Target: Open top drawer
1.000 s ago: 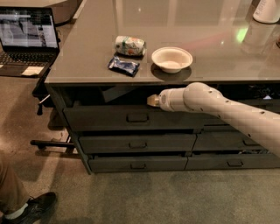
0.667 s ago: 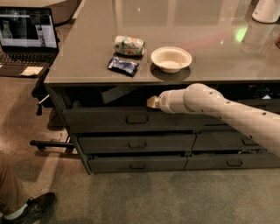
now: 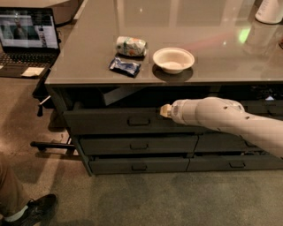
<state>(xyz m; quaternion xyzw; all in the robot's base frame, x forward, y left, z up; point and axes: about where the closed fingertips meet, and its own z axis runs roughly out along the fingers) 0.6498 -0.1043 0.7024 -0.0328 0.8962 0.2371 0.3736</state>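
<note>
Because the top drawer is the widest and tallest front of its stack, sitting directly under the left part of the counter, I judge it the heaviest to move. It looks like a stiff, rigid panel that should slide straight rather than flex, with some drag if it is loaded. Its left end seems to stand a little proud of the lower drawers, and a dark gap shows above its top edge, so it may be partly out. The one sound place to take hold is the small loop pull at the centre of the front. That pull is shallow and smooth, so a hold there could slip unless it hooks well behind the bar. The gripper sits just right of the pull, at the drawer's top edge, on the end of the white arm reaching in from the right. The gripper is closed; I cannot tell whether it touches the drawer.

The counter is a glossy grey top. On it, from the left, lie a blue packet, a can on its side and a white bowl, with a white container at the far right corner. Around it, an open laptop glows at upper left, and a dark shoe rests on the carpet at lower left.
</note>
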